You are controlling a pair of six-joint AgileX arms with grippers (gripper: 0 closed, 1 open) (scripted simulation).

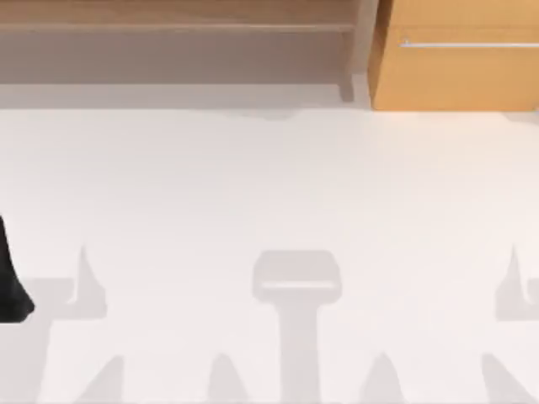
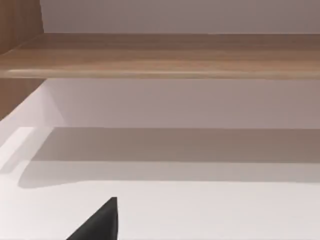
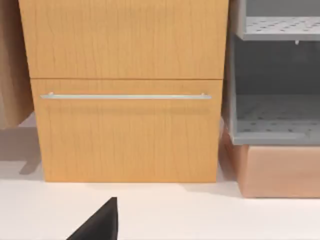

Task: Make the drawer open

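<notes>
At the table's left edge in the top view, the left arm of the AgileX pair is sitting low and dark on the white table, well apart from everything along the far side. Its wrist camera is looking past a black tip of the left gripper toward the dull brown shelf unit, whose board is spanning the far left of the table. Whether this gripper is released or clenched cannot be told.

Moving right, the shelf unit is stretching almost to the orange-tan cabinet at the far right corner. The drawer is standing there with its thin silver handle running level across the front.

From the right wrist camera, the drawer is facing the lens squarely, forming the lower part of the cabinet beneath a plain wooden panel, its front lying flush with that panel and showing no gap. The handle is lying just under the seam. A black tip of the right gripper is hovering over the table in front of the drawer, below the handle's level and clear of the wood, touching nothing. Whether it is released or clenched cannot be told.

Just beside the drawer on its other flank, a grey perforated rack is resting on a pinkish-brown box.
</notes>
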